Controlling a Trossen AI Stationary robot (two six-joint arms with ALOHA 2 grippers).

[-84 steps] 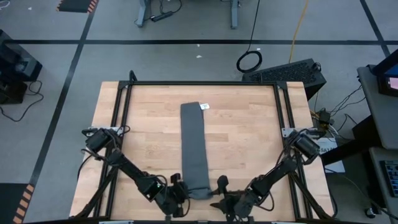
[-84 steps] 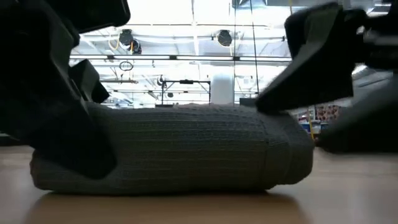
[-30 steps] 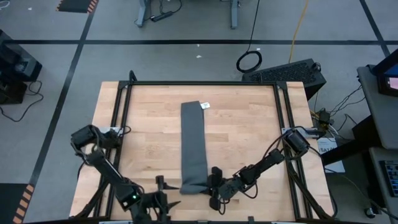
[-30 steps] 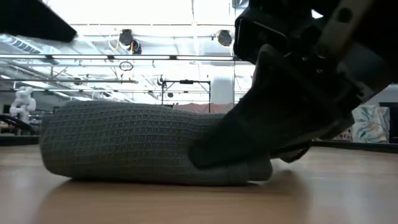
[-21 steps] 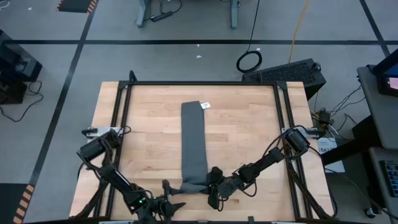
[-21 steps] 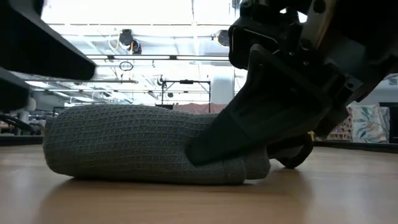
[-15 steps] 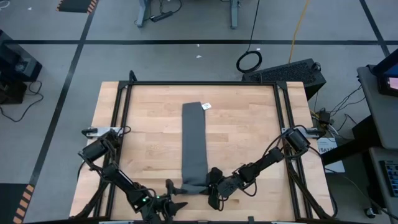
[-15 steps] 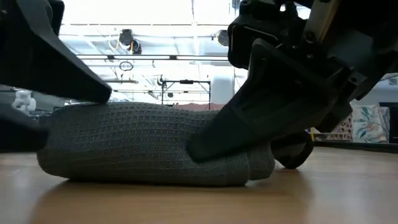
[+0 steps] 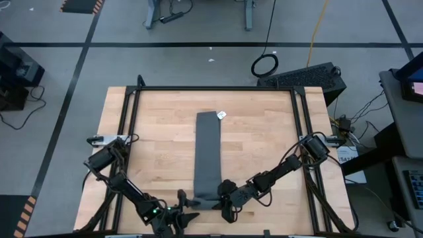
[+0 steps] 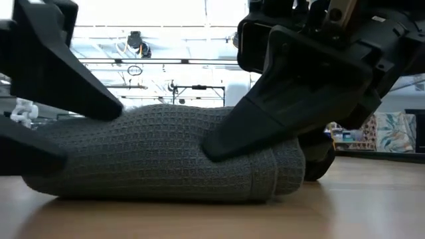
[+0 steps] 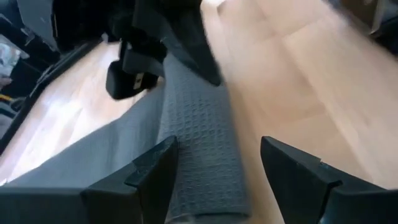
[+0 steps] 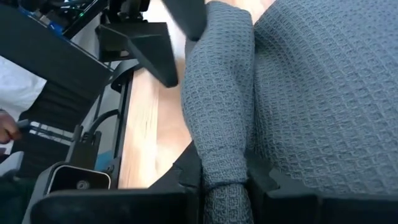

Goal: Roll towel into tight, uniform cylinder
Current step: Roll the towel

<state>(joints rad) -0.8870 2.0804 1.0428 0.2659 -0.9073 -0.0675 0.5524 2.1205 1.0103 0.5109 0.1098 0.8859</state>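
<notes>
We see the right claw (image 12: 225, 180) clenched on the rolled near end of the towel (image 9: 206, 153), gripping its right tip. The left claw (image 11: 217, 165) stands released, its fingers (image 11: 152, 167) spread on either side of the roll's left tip. The rest of the towel lies flat as a long grey strip running toward the far side of the table (image 9: 264, 132), its white tag (image 9: 221, 114) at the far end.

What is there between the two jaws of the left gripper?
In the left wrist view, the rolled end of the towel lies between the open jaws of the left gripper, on the table.
</notes>
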